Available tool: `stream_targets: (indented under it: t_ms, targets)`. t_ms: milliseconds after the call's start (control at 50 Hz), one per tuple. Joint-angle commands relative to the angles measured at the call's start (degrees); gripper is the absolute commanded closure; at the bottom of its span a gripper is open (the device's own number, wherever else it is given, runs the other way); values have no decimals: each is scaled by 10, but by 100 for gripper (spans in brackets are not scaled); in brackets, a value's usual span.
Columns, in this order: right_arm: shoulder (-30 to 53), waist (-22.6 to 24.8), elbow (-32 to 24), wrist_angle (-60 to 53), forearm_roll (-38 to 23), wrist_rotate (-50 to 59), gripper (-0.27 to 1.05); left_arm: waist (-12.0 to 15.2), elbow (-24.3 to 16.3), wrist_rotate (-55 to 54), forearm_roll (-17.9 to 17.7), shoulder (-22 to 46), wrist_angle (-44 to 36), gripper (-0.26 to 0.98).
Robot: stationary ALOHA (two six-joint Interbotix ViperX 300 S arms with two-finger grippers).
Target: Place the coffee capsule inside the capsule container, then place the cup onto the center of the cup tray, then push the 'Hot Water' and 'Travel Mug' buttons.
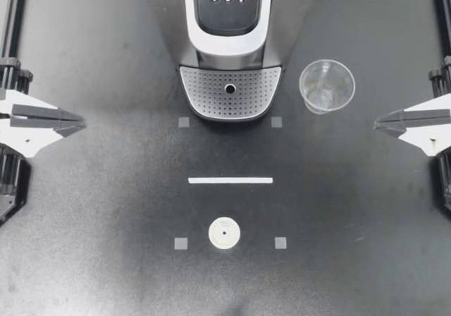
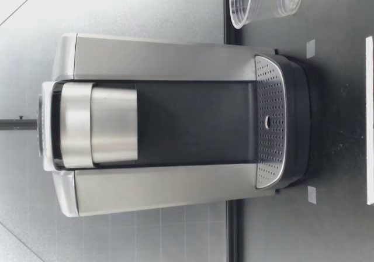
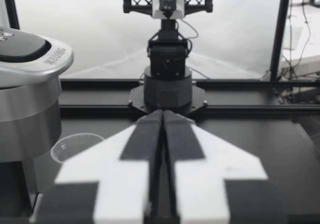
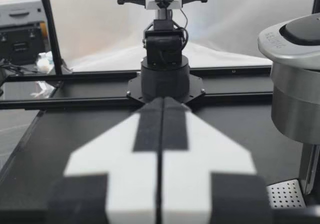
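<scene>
On the black desk (image 1: pixel 106 189), from above, the white round coffee capsule (image 1: pixel 224 233) lies well apart from the silver-and-black coffee machine (image 1: pixel 229 48), whose back is cut off. The clear plastic cup (image 1: pixel 326 85) stands beside its perforated metal cup tray (image 1: pixel 230 90). My left fingers (image 1: pixel 74 123) and right fingers (image 1: pixel 384 123) are pressed together, empty. From table height the cup (image 2: pixel 266 2) is cropped. My left wrist shows only the cup's rim (image 3: pixel 75 145); my right, one tray corner (image 4: pixel 285 194).

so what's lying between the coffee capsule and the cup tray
Only a white strip, lying crosswise on the table, sits between the coffee capsule and the cup tray. The top view shows it.
</scene>
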Motion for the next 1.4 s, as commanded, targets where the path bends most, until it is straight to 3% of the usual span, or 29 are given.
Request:
stream_targets:
  t_ms: [0,100,220,380,600,1020,1140,1380]
  targets:
    - [5,-2,-7,-8,0,0,56,1,-5,-3,2,11,-4,51]
    - [16,-2,-9,-18,1,-1,65,0,-7,-9,2,25,-4,56]
    - [43,-2,-10,-45,0,0,68,-14,-13,-19,3,55,-3,57]
    - [109,2,-14,-70,0,6,68,-53,-15,-29,2,123,-3,57]
    - [214,41,-37,-71,1,21,68,-99,-34,-73,2,241,-3,57]
    - [396,80,-84,-54,0,61,68,-105,-100,-82,4,417,21,56]
    - [429,83,-98,-39,0,75,68,-105,-117,-65,6,441,50,50]
    - [497,104,-139,-1,0,76,68,-105,-149,2,6,478,95,14]
